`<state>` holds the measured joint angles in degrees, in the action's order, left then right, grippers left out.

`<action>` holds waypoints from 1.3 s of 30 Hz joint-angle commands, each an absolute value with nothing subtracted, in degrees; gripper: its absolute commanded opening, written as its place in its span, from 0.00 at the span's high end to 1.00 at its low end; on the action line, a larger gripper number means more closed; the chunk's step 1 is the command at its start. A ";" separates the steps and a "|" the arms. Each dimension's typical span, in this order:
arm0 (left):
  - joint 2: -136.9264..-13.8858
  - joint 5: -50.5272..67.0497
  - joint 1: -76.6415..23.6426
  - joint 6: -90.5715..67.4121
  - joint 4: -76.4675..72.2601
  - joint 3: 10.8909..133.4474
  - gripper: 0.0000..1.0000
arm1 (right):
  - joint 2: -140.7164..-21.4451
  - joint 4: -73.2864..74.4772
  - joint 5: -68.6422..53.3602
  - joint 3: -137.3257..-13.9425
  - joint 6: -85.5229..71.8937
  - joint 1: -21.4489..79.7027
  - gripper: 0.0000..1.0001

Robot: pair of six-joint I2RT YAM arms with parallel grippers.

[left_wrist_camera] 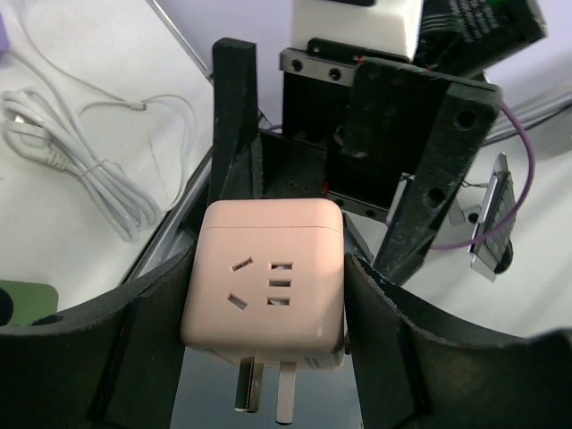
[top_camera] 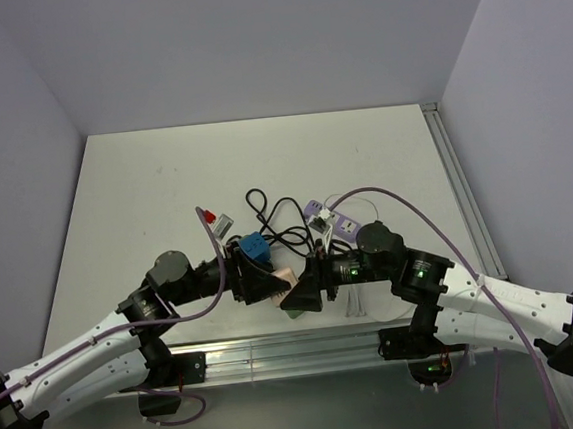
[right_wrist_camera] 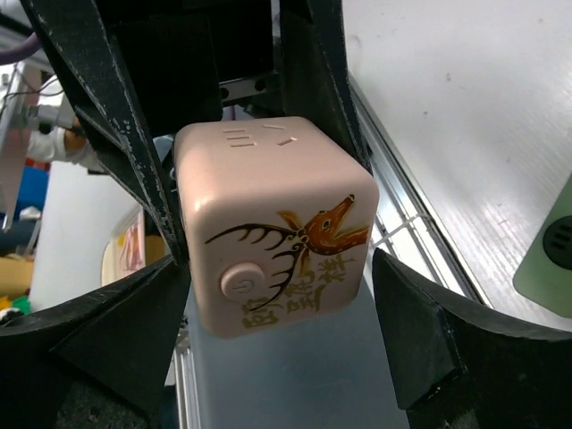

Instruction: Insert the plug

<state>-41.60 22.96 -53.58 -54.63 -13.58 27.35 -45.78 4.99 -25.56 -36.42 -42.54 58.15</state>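
Note:
The bright blue plug (top_camera: pixel 256 247) lies on the table just behind my left wrist, held by neither gripper. My left gripper (top_camera: pixel 278 279) is shut on a pale pink cube adapter (left_wrist_camera: pixel 266 273) with two metal prongs (left_wrist_camera: pixel 264 389) pointing down, held above the table's near edge. The same cube shows in the right wrist view (right_wrist_camera: pixel 273 223), with a deer drawing and a round button. My right gripper (right_wrist_camera: pixel 277 349) is open around the cube, its right finger clearly apart from it. A corner of the green power strip (right_wrist_camera: pixel 547 268) shows beside the grippers.
A coiled white cable (left_wrist_camera: pixel 85 170) and a black cable (top_camera: pixel 266 211) lie on the table. A purple adapter (top_camera: pixel 318 212) and a red-capped item (top_camera: pixel 206 216) lie behind the grippers. A metal rail (top_camera: pixel 278 351) runs along the near edge, another (top_camera: pixel 460 189) along the right.

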 commanded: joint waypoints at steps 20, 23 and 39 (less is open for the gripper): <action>-42.54 31.12 -53.17 -55.11 -26.19 27.77 1.00 | -42.36 -10.72 -38.41 -31.29 -48.43 49.92 0.13; -42.19 31.11 -53.17 -55.11 -26.63 27.60 1.00 | -42.63 -11.25 -38.67 -31.11 -49.13 49.75 0.14; -40.53 25.50 -53.17 -53.09 -18.90 29.18 0.47 | -45.61 -16.17 -41.66 -30.24 -51.59 48.69 1.00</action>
